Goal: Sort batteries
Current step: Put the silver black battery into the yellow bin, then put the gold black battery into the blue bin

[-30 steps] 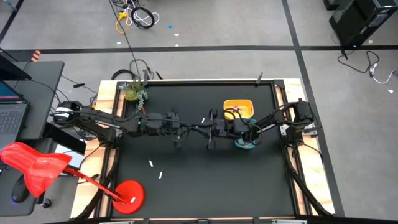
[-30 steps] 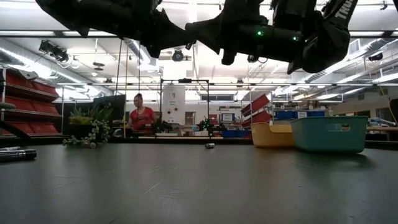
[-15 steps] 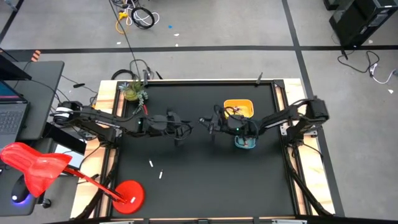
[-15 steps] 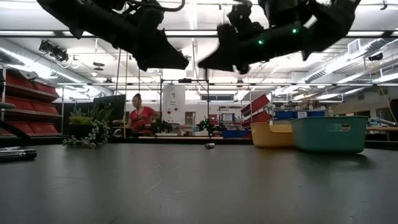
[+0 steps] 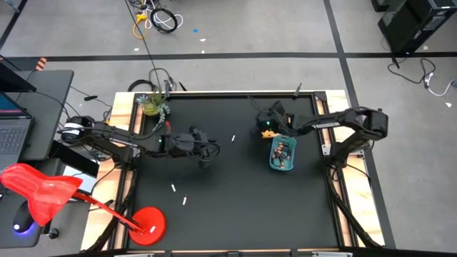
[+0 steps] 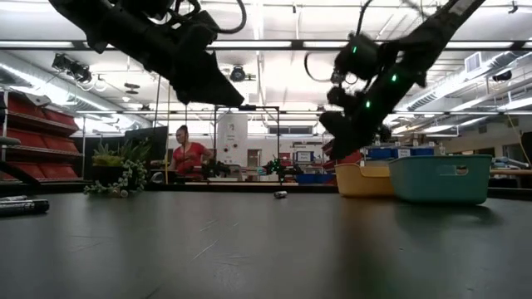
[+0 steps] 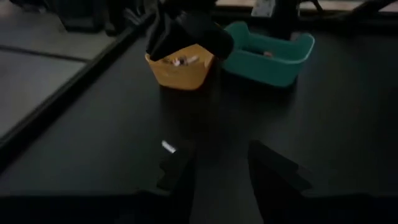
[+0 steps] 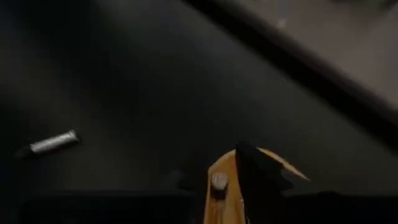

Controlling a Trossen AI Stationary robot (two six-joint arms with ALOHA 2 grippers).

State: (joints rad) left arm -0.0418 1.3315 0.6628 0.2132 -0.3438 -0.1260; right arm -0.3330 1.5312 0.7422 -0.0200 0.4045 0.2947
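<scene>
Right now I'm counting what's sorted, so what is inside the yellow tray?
The yellow tray holds a few pale batteries near its front wall. The right hand hangs over it and covers the rest.

The left arm reaches in from the left edge of the high view toward the middle of the frame, lying low and nearly straight. The left gripper (image 5: 207, 151) sits just left of centre, its 2 fingers (image 7: 277, 171) parted with a clear gap between them. The right arm enters from the right edge, bends at its elbow and stretches toward the upper middle, where the right gripper (image 5: 265, 123) points downward.
</scene>
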